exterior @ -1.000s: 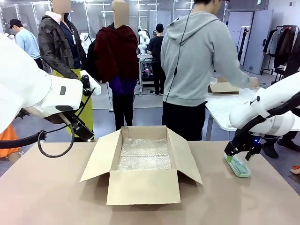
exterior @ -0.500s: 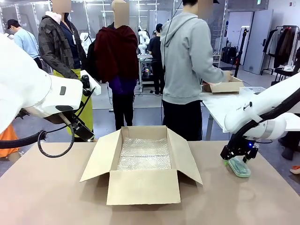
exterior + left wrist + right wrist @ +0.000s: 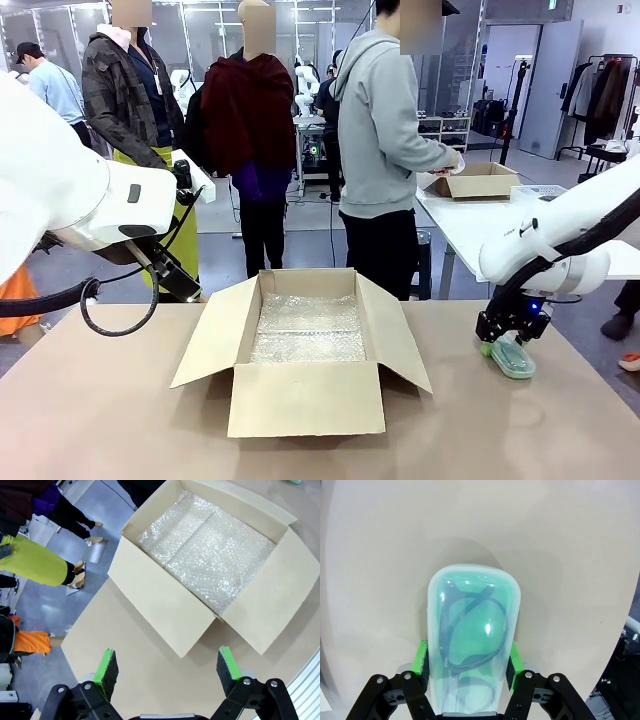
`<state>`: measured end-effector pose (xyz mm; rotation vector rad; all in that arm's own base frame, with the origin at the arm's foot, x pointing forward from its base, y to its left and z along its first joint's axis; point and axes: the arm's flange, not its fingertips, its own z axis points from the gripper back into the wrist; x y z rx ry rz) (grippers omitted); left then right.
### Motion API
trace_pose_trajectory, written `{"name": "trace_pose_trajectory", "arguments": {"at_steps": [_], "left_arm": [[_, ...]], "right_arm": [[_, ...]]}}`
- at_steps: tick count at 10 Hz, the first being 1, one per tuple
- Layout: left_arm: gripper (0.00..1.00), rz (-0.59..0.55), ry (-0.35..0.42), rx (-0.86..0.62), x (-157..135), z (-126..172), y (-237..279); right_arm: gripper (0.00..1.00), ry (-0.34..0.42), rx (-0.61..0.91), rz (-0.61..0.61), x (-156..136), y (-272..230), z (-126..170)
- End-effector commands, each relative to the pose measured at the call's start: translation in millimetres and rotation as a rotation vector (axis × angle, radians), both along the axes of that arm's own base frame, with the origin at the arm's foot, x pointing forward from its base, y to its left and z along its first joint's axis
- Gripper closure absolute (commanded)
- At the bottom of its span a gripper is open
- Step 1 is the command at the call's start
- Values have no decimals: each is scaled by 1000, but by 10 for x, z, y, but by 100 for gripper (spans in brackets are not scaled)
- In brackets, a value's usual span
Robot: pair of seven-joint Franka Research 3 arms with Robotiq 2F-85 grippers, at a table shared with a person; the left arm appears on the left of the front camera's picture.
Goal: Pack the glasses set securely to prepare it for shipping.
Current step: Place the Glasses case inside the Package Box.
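A pale mint-green glasses case (image 3: 470, 630) with dark glasses inside lies on the table at the right (image 3: 514, 358). My right gripper (image 3: 505, 340) is down over its near end, and in the right wrist view the gripper (image 3: 468, 661) has its green pads (image 3: 422, 657) pressed against both long sides of the case, shut on it. My left gripper (image 3: 165, 667) hangs open high above the table's left side, with nothing between its fingers. The left arm's white body (image 3: 90, 205) fills the left of the front view.
An open cardboard box (image 3: 305, 400) lined with bubble wrap (image 3: 308, 328) stands mid-table, flaps spread out; from above, the box (image 3: 165, 607) and its bubble wrap (image 3: 210, 550) also show. A person stands at another table behind, handling a second box (image 3: 478, 182). Other people stand farther back.
My right gripper has closed its pads on the mint-green case after settling over its near end. The person behind has turned right. The left arm has not moved.
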<state>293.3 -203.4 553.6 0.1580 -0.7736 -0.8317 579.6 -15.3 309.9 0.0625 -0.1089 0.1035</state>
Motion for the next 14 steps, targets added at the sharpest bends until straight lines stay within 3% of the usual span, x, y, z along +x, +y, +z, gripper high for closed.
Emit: {"name": "trace_pose_trajectory", "arguments": {"at_steps": [1,2,3,4,8,9,13,14], "left_arm": [[0,-12,-6,11,-2,12,15],[0,-12,-6,11,-2,12,15],[0,-12,-6,11,-2,12,15],[0,-12,-6,11,-2,12,15],[0,-12,-6,11,-2,12,15],[0,-12,-6,11,-2,12,15],[0,-12,-6,11,-2,12,15],[0,-12,-6,11,-2,12,15]], "right_arm": [[60,25,-7,-22,5,32,48],[42,30,-4,-27,22,22,38],[80,33,-4,-32,39,15,30],[62,23,-5,-34,29,25,94],[62,0,-34,170,-199,285,960],[62,-30,-57,164,-217,344,1128],[62,-74,-64,197,-346,524,1285],[62,-48,-65,178,-273,487,1328]]}}
